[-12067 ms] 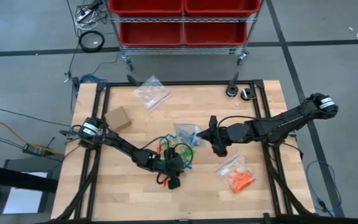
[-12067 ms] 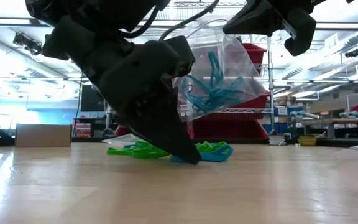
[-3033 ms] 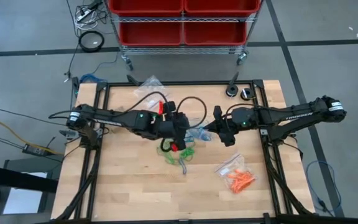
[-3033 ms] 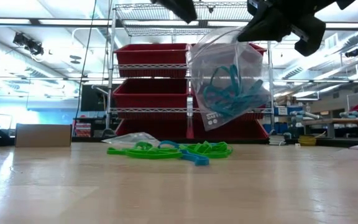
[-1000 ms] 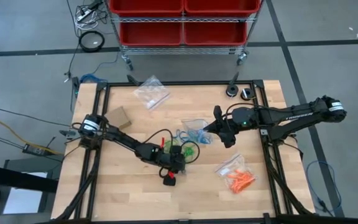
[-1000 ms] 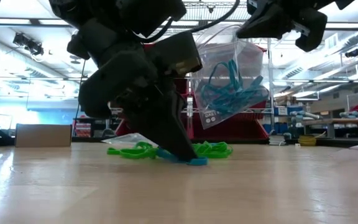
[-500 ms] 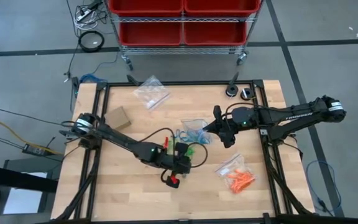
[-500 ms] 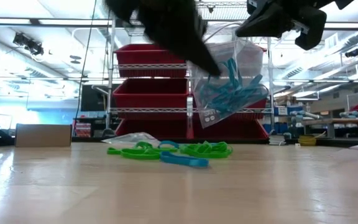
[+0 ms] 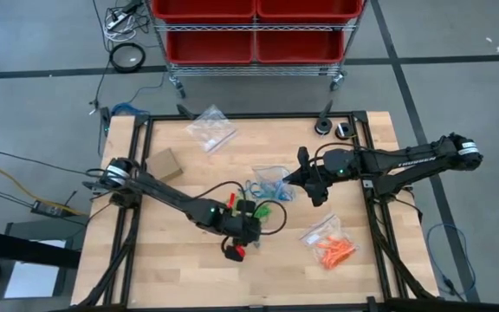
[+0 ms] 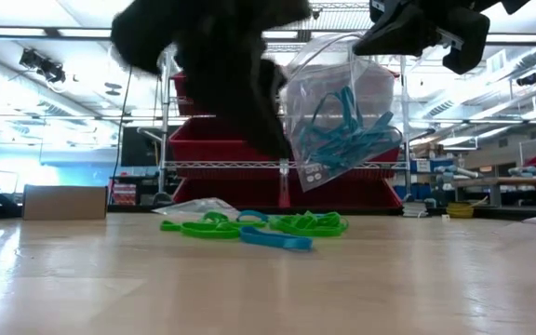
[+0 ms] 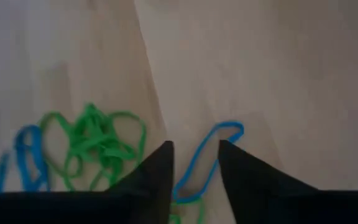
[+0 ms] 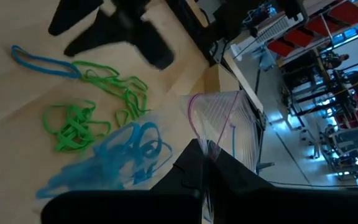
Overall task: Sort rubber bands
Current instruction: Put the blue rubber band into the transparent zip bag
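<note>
Your left gripper (image 11: 194, 163) hovers narrowly parted over a loose blue rubber band (image 11: 207, 155) beside the green tangle (image 10: 307, 223), while your right gripper (image 9: 294, 176), pinched shut, holds up the clear bag (image 10: 335, 116); descending off-centre may snag neighbouring green loops.

Three clear bags (image 9: 212, 126) on or over the table — one empty near the far edge, one with blue bands (image 10: 335, 132) hanging in the air, one with orange bands (image 9: 333, 249) lying near the right side. Loose bands: a tangle of green bands (image 10: 305, 223) (too knotted to count) and at least two loose blue ones (image 11: 207, 160). One cardboard box (image 9: 165, 164). Two arms. Behind the table, one wire rack with four red bins (image 9: 210, 43) visible from above.
</note>
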